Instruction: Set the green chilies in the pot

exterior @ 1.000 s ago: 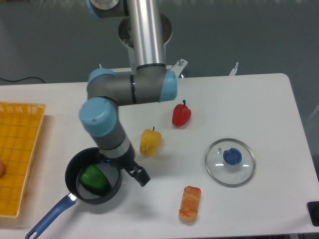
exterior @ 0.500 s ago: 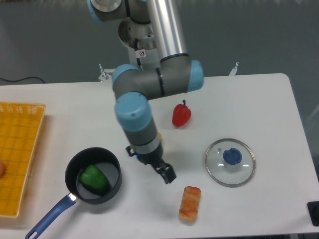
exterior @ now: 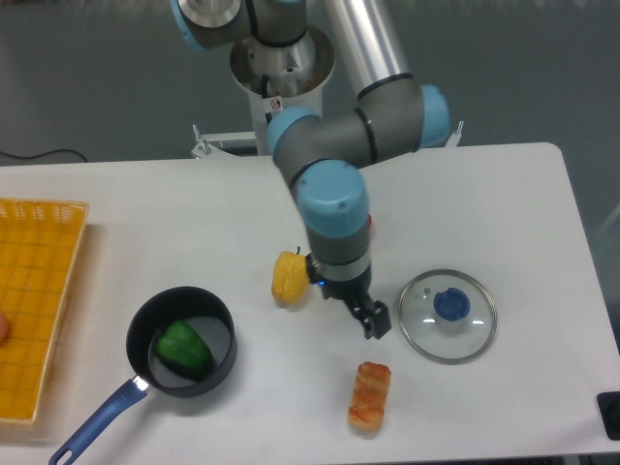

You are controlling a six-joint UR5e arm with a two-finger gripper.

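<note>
**Green chili lies in the pot; arm hangs over the middle of the table**

The white table [exterior: 504, 194] fills most of the view. Above it, the arm [exterior: 334, 145] reaches down from its base at the top, bends at a grey-and-blue elbow, and drops a wrist segment straight toward the tabletop between the yellow pepper and the glass lid. The wrist covers where the red pepper would show, so that toy cannot be made out.

At the left edge sits a yellow basket [exterior: 34, 300]. The pot [exterior: 215, 320] stands near the front left, its blue handle pointing toward the lower-left corner. The green chili rests inside it on the grey bottom, well apart from the arm.

The glass lid [exterior: 447, 316] with its blue knob lies flat to the right. A fried, breaded-looking food toy [exterior: 369, 395] lies near the front edge. The yellow pepper [exterior: 288, 277] sits just beside the wrist's left side.

The gripper [exterior: 373, 321] points down and slightly right, holding nothing; from this angle its fingers merge into one dark shape, so their spread cannot be told.
</note>
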